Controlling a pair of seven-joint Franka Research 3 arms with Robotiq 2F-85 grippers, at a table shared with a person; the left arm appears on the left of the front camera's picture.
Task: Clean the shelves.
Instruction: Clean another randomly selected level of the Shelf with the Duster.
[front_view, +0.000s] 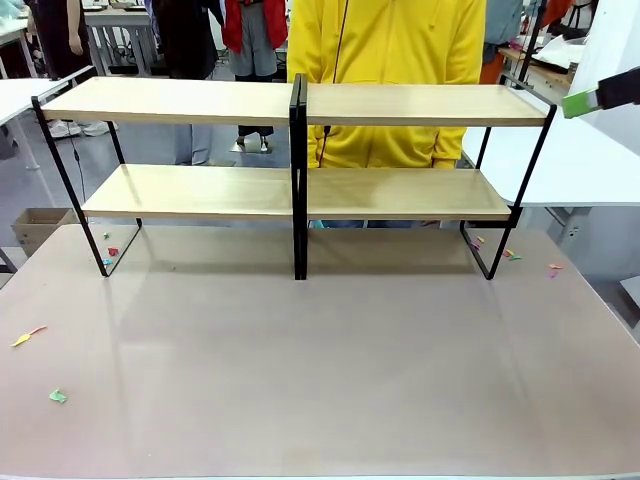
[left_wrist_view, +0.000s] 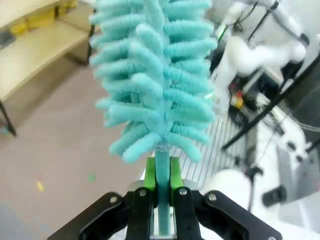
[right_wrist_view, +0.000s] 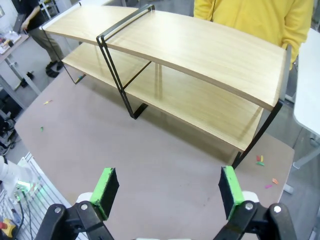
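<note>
Seemingly early in the job, the shelves (front_view: 295, 150) stood across the upper half of the front frame, four boards bare, with no tool yet touching them. Their long axis ran left to right across the picture, open face toward the camera, a person in yellow (front_view: 385, 60) just behind. Coloured scraps (front_view: 30, 336) lay on the table (front_view: 320, 370) at lower left and near the rack's right foot, so any sweeping looked largely undone.

At bottom centre of its wrist view the left gripper (left_wrist_view: 162, 192) was clamped on the stem of a teal duster (left_wrist_view: 155, 75), whose fluffy head rose up the frame, pointing away from the wrist and well apart from the boards at upper left.

Along the bottom of its own view the right gripper (right_wrist_view: 167, 187) stood spread wide and empty, aimed at the rack's right half (right_wrist_view: 200, 65); whether dust remained on the wood could not be told
</note>
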